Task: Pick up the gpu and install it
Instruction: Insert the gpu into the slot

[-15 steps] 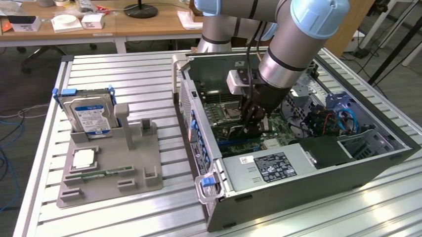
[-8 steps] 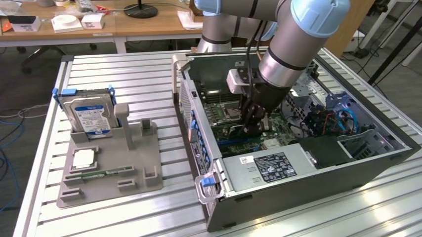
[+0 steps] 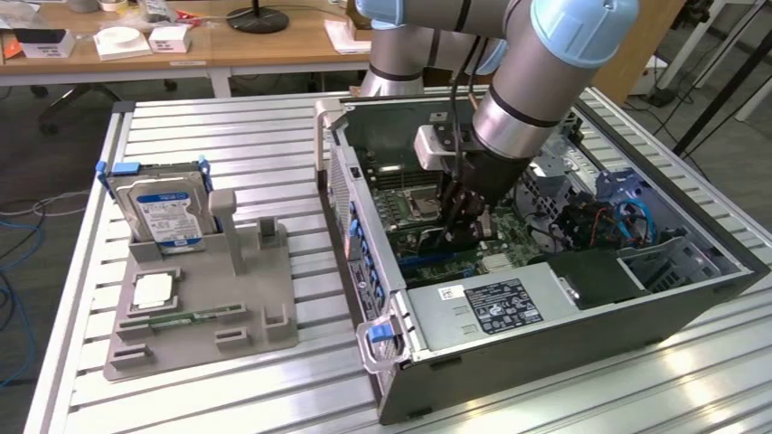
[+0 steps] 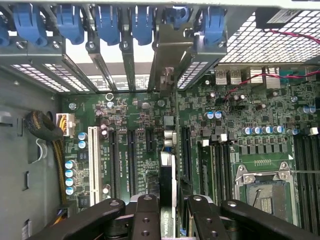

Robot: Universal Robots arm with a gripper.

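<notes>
Low in the wrist frame's centre, the claw (image 4: pixel 167 212) gripped the gpu (image 4: pixel 168 170) edge-on (bracket toward the rear slots), hovering over the motherboard (image 4: pixel 130 150); insertion seemed under way, needing precise alignment with a slot.

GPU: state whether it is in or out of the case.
In. The gpu stands on edge over the motherboard slots inside the case, held in the gripper; full seating: cannot tell.
</notes>
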